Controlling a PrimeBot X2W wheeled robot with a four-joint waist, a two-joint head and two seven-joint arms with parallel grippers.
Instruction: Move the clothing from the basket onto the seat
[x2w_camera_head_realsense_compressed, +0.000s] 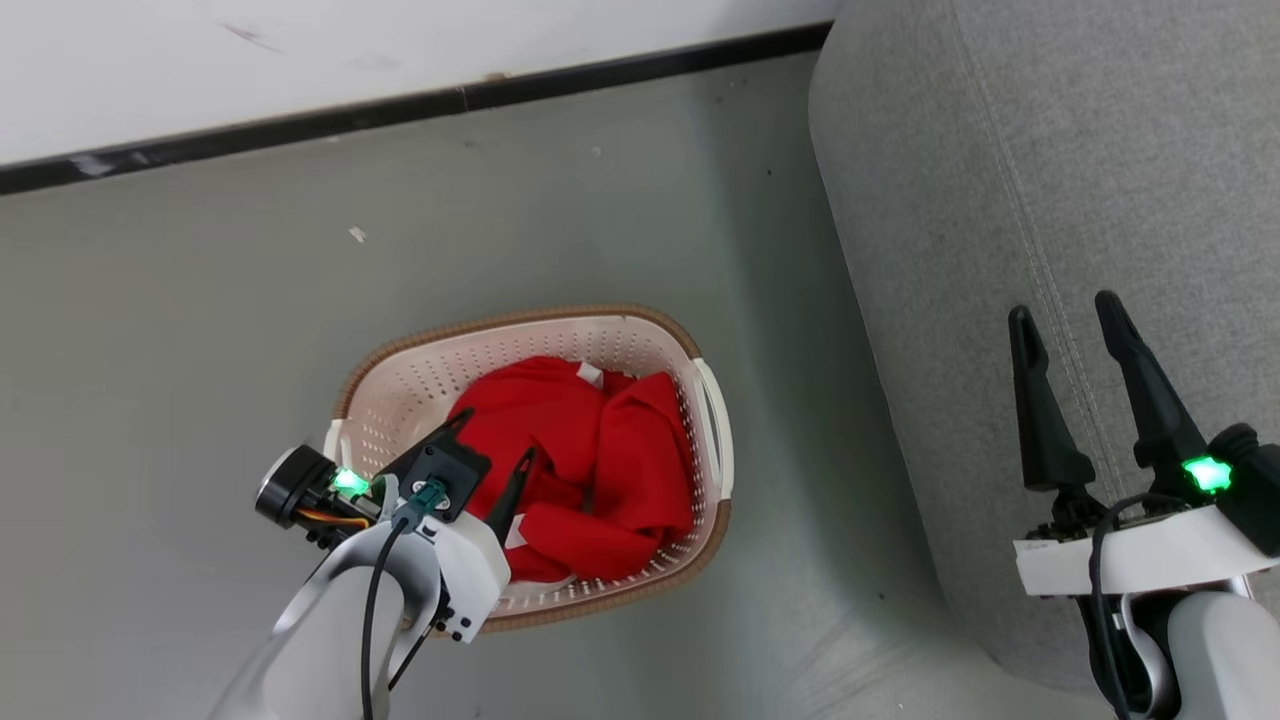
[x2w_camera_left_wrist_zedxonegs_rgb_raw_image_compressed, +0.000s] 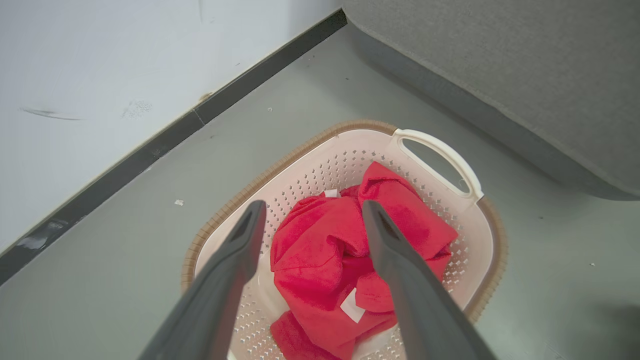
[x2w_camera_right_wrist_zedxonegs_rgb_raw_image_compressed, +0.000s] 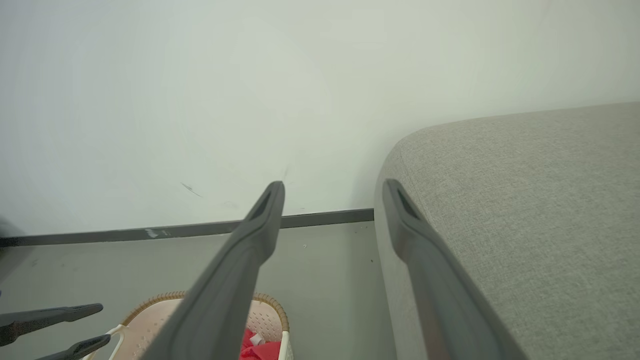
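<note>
- Lower left of the head view: left gripper (x2w_camera_head_realsense_compressed: 497, 435), fingers spread wide, gripping nothing, aimed down into the basket (x2w_camera_head_realsense_compressed: 520, 318) over the clothing (x2w_camera_head_realsense_compressed: 590, 460). Cannot tell whether the tips touch the fabric.
- Lower right of the head view: right gripper (x2w_camera_head_realsense_compressed: 1064, 307), also spread wide and empty, fingers pointing up the frame over the seat (x2w_camera_head_realsense_compressed: 1000, 150), just beside its seam line (x2w_camera_head_realsense_compressed: 1040, 270).
- Centre of the frame: clothing crumpled inside the basket, bright red. White tag (x2w_camera_left_wrist_zedxonegs_rgb_raw_image_compressed: 352, 310) low in the left wrist view, between the two fingers.
- Basket upright on the grey floor (x2w_camera_head_realsense_compressed: 200, 350): brown rim, cream perforated walls, white handle (x2w_camera_head_realsense_compressed: 715, 420) on the side toward the seat. Near the seat, not touching it.
- Right side of the frame: seat in grey woven fabric with a rounded edge, running from the bottom up to the top edge.
- Top of the frame: dark baseboard (x2w_camera_head_realsense_compressed: 400, 105) along the floor's far edge, white wall (x2w_camera_head_realsense_compressed: 300, 60) above it.
</note>
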